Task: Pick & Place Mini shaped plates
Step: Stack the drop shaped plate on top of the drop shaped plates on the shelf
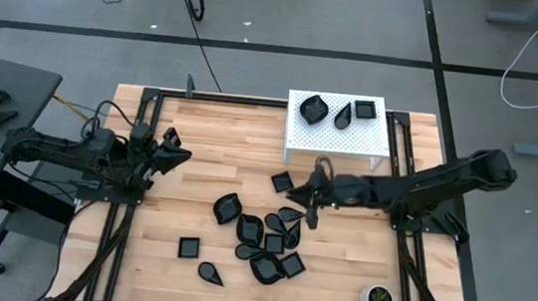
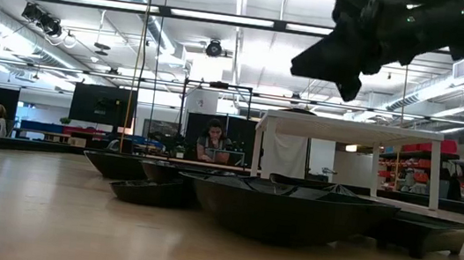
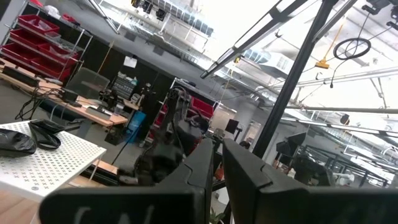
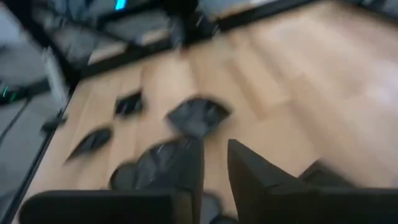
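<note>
The right gripper (image 1: 312, 197) hangs above the wooden table (image 1: 219, 145), just in front of the white perforated stand (image 1: 335, 137), at the far edge of the cluster of mini shaped plates (image 1: 265, 238). In the right wrist view its two dark fingers (image 4: 186, 168) stand close together with a narrow gap and nothing between them.

Most of the glossy black plates lie bunched at the middle of the table, some overlapping. A square plate (image 1: 189, 247) and a teardrop plate (image 1: 211, 274) sit apart to the left near the front edge, and another square plate (image 1: 282, 182) lies just beside the right gripper. Three plates (image 1: 328, 111) already rest on top of the stand.

A small white cup (image 1: 376, 300) with green contents stands at the near right corner.

The left gripper (image 1: 171, 152) waits at the table's left side, well clear of the plates, its fingers (image 3: 242, 174) nearly closed and empty.
</note>
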You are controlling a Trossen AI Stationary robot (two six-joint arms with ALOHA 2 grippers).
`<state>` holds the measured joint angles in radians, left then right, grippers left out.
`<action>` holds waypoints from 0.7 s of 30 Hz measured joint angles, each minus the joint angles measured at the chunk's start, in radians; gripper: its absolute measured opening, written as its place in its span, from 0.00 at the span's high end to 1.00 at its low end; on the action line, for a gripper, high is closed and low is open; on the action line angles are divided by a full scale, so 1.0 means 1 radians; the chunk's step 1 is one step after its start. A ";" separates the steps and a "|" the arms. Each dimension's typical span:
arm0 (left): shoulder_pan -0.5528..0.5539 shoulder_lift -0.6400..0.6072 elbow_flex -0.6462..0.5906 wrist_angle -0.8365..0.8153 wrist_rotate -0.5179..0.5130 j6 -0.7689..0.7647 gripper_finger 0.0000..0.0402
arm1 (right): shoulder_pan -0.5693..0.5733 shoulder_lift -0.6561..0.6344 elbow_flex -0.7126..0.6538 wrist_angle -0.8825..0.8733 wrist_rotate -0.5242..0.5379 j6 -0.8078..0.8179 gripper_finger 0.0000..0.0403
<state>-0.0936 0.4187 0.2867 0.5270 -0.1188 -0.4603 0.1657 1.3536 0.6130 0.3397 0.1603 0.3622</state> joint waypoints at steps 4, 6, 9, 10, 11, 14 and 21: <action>0.000 0.000 0.000 0.000 0.000 0.000 0.90 | 0.028 0.080 0.109 -0.202 -0.101 0.079 0.74; 0.000 0.000 0.000 0.000 0.000 0.000 0.90 | 0.034 0.122 0.160 -0.326 -0.172 0.176 0.70; 0.000 0.000 0.000 0.000 0.000 0.000 0.90 | 0.038 0.176 0.209 -0.481 -0.293 0.333 0.66; 0.000 0.000 0.000 0.000 0.000 0.000 0.90 | 0.041 0.190 0.219 -0.527 -0.334 0.388 0.64; 0.000 0.000 0.000 0.000 0.000 0.000 0.90 | 0.045 0.199 0.223 -0.569 -0.372 0.441 0.63; 0.000 0.000 0.000 0.000 0.000 0.000 0.90 | 0.067 0.206 0.224 -0.661 -0.456 0.582 0.59; 0.000 0.000 0.000 0.000 0.000 0.000 0.90 | 0.134 0.206 0.224 -0.674 -0.282 0.793 0.58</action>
<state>-0.0933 0.4187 0.2870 0.5266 -0.1188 -0.4603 0.2998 1.5600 0.8368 -0.3344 -0.1213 1.1549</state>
